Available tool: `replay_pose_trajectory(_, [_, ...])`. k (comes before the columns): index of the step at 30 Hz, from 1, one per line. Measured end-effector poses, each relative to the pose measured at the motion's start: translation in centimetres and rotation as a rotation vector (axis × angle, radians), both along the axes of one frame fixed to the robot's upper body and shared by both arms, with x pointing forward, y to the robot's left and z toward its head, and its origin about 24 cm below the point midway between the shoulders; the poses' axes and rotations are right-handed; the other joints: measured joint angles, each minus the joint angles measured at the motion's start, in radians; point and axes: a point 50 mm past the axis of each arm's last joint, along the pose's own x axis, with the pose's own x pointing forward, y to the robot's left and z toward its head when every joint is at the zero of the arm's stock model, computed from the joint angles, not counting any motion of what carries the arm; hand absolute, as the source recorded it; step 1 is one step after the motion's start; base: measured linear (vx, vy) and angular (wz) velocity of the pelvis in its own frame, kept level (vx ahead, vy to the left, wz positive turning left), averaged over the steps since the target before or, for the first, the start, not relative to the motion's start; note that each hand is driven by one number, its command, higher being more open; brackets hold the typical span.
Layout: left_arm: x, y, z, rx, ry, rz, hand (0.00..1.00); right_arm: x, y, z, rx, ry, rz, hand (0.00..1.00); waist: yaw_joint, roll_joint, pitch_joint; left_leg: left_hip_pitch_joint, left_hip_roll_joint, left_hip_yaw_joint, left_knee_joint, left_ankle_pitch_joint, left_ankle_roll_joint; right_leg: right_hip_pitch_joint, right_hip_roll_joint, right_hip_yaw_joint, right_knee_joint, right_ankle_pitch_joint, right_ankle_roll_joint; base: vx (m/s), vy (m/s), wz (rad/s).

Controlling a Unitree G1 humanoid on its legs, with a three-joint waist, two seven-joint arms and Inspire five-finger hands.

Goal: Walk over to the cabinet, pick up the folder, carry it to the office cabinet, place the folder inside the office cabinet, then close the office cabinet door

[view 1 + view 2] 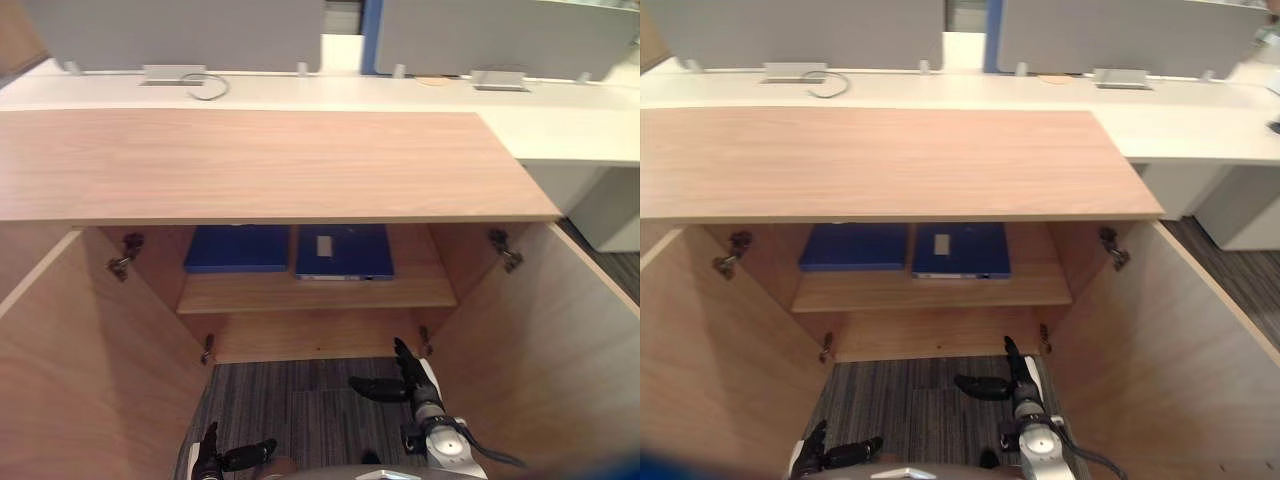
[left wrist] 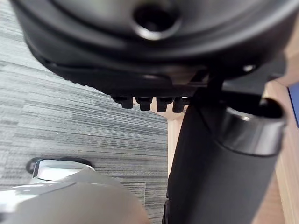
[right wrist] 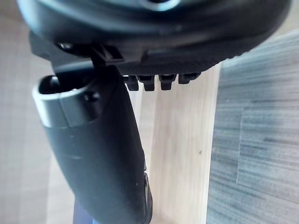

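blue folders (image 1: 343, 250) half hidden under the cabinet top (image 1: 260, 165); right hand (image 1: 408, 378) spread; left hand (image 1: 212, 460) spread, edge-cropped

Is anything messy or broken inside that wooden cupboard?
Nothing stands out. A plain blue folder and a blue folder with a pale label lie flat, side by side, on the wooden shelf. The left wooden door and right wooden door stand open. The left hand and right hand hang low, open and empty.
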Motion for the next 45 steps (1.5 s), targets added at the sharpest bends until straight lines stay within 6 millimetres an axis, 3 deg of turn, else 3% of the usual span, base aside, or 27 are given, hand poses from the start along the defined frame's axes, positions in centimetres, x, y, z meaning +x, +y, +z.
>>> replay_pose_trajectory(5, [2.8,-0.8,0.7,0.003,-0.079,-0.016,1.0,-0.5,-1.8,0.4,-0.013,-0.017,-0.147,1.0,-0.01,-0.017,0.01,0.049,-0.004,0.167,-0.021,0.021,0.018,-0.082,0.013,0.108,0.062,0.038,0.024,-0.11,0.03,-0.93])
replay_pose_trajectory(6, [3.4,-0.9,0.8,0.0,-0.093,-0.018,1.0,0.1,-1.8,0.8,-0.003,-0.042,-0.161,1.0,-0.003,-0.022,0.018,0.056,0.012,0.229,-0.017,0.017,0.03,-0.099,-0.003,0.068,0.045,0.037,-0.005,-0.13,0.008,-1.1])
replay_pose_trajectory(7, [3.4,-1.1,0.7,-0.006,-0.09,-0.018,1.0,0.3,-1.9,1.0,0.002,-0.05,-0.169,1.0,-0.003,-0.017,0.023,0.061,0.018,0.248,-0.016,0.017,0.033,-0.1,-0.018,0.014,0.047,0.036,-0.007,-0.12,0.007,-1.61])
replay_pose_trajectory(8, [4.0,-1.8,0.8,-0.02,-0.102,-0.032,1.0,1.0,-1.6,1.1,0.031,-0.065,-0.193,1.0,0.005,-0.022,0.052,0.111,0.034,0.331,-0.026,0.02,0.038,-0.134,-0.113,-0.199,0.118,0.003,-0.041,-0.11,0.004,-1.57])
replay_pose_trajectory(9, [3.7,-2.0,0.5,-0.027,-0.084,-0.035,1.0,0.9,-1.2,0.8,0.043,-0.049,-0.194,1.0,0.004,-0.03,0.047,0.133,0.049,0.383,-0.023,0.013,0.04,-0.167,-0.178,-0.313,0.206,-0.019,-0.07,-0.09,-0.026,-1.59])
replay_pose_trajectory(11, [3.4,-2.3,-0.2,-0.046,-0.045,-0.036,1.0,0.1,-1.2,-0.1,0.048,-0.001,-0.204,1.0,-0.004,-0.023,0.044,0.166,0.087,0.411,-0.023,0.014,0.017,-0.171,-0.228,-0.378,0.357,-0.061,-0.088,-0.03,-0.114,-0.69])
replay_pose_trajectory(12, [3.2,-2.2,-0.3,-0.046,-0.037,-0.036,1.0,-0.2,-1.3,-0.6,0.051,0.022,-0.212,1.0,-0.006,-0.024,0.043,0.176,0.098,0.414,-0.027,0.019,0.006,-0.163,-0.239,-0.38,0.383,-0.07,-0.083,0.06,-0.279,-0.34])
replay_pose_trajectory(13, [2.8,-1.8,-0.4,-0.04,-0.023,-0.035,1.0,-1.0,-1.5,-1.4,0.066,0.068,-0.246,1.0,-0.007,-0.039,0.033,0.192,0.101,0.419,-0.04,0.026,-0.019,-0.128,-0.272,-0.382,0.392,-0.078,-0.071,0.08,-0.266,-0.24])
replay_pose_trajectory(14, [2.5,-1.2,-0.6,-0.027,-0.007,-0.025,1.0,-1.9,-1.9,-2.2,0.063,0.116,-0.278,1.0,-0.009,-0.068,0.011,0.194,0.087,0.413,-0.056,0.031,-0.045,-0.093,-0.275,-0.384,0.319,-0.125,0.052,0.12,-0.339,-0.22])
replay_pose_trajectory(15, [2.4,-1.3,-0.8,-0.033,0.016,-0.022,1.0,-2.2,-2.6,-2.6,0.056,0.138,-0.302,1.0,-0.008,-0.047,0.006,0.195,0.089,0.383,-0.075,0.032,-0.06,-0.084,-0.255,-0.392,0.298,-0.116,0.043,0.09,-0.19,-0.3])
replay_pose_trajectory(17, [1.6,-2.4,-1.4,-0.073,0.047,0.016,1.0,-3.4,-5.1,-3.3,0.032,0.183,-0.429,1.0,0.002,0.0,-0.028,0.226,0.06,0.29,-0.214,0.077,-0.046,-0.07,-0.168,-0.363,0.176,-0.058,0.014,0.08,-0.11,-0.66])
replay_pose_trajectory(19, [1.2,-2.6,-1.7,-0.08,0.071,0.013,1.0,-3.8,-6.4,-3.4,0.022,0.191,-0.481,1.0,-0.009,0.011,-0.037,0.25,0.078,0.303,-0.27,0.11,-0.053,-0.069,-0.122,-0.347,0.133,-0.036,-0.002,0.09,-0.108,-0.6])
replay_pose_trajectory(23, [1.0,-2.1,-1.7,-0.085,0.073,0.045,1.0,-5.4,-8.4,-3.6,0.004,0.219,-0.585,1.0,-0.041,-0.001,-0.032,0.285,0.1,0.317,-0.301,0.136,-0.057,-0.031,-0.072,-0.331,0.064,0.0,-0.019,0.07,-0.071,-0.25])
replay_pose_trajectory(26, [1.2,-2.0,-1.6,-0.08,0.061,0.051,1.0,-6.4,-9.1,-3.8,0.001,0.241,-0.635,1.0,-0.042,-0.005,-0.038,0.3,0.094,0.315,-0.316,0.139,-0.06,0.003,-0.073,-0.331,0.014,0.025,-0.012,-0.02,0.037,0.03])
replay_pose_trajectory(31, [0.9,-1.0,-1.3,-0.044,0.054,0.053,1.0,-5.8,-9.2,-3.6,0.009,0.223,-0.647,1.0,-0.042,-0.014,-0.048,0.297,0.071,0.307,-0.336,0.145,-0.071,0.037,-0.088,-0.328,-0.079,0.086,0.0,-0.08,0.052,0.03])
replay_pose_trajectory(33, [0.4,-0.6,-1.3,-0.033,0.063,0.054,1.0,-5.4,-10.0,-3.2,0.005,0.191,-0.687,1.0,-0.04,-0.014,-0.054,0.285,0.061,0.297,-0.339,0.144,-0.069,0.039,-0.096,-0.328,-0.102,0.1,0.009,-0.07,0.018,0.06])
replay_pose_trajectory(38, [-1.3,0.4,-1.4,-0.008,0.103,0.057,1.0,-2.4,-15.0,-0.3,-0.084,0.039,-0.819,1.0,-0.037,-0.007,-0.057,0.273,0.044,0.284,-0.347,0.144,-0.066,0.038,-0.109,-0.327,-0.127,0.114,0.018,-0.02,0.006,0.03])
replay_pose_trajectory(39, [-1.4,0.4,-1.4,-0.008,0.105,0.056,1.0,-2.2,-15.2,-0.1,-0.092,0.031,-0.819,1.0,-0.037,-0.007,-0.057,0.273,0.043,0.283,-0.347,0.144,-0.066,0.038,-0.11,-0.327,-0.128,0.114,0.018,0.02,0.01,0.03])
replay_pose_trajectory(41, [-2.2,0.5,-1.5,-0.01,0.131,0.048,1.0,0.6,-17.3,2.2,-0.142,-0.069,-0.796,1.0,-0.036,-0.001,-0.061,0.272,0.041,0.278,-0.355,0.148,-0.068,0.038,-0.11,-0.33,-0.131,0.118,0.015,0.03,0.005,0.05])
replay_pose_trajectory(45, [-2.5,0.5,-1.6,-0.015,0.146,0.042,1.0,4.8,-18.5,5.3,-0.154,-0.199,-0.767,1.0,-0.03,0.0,-0.061,0.272,0.038,0.269,-0.361,0.15,-0.069,0.039,-0.111,-0.336,-0.132,0.118,0.013,0.03,0.006,0.06])
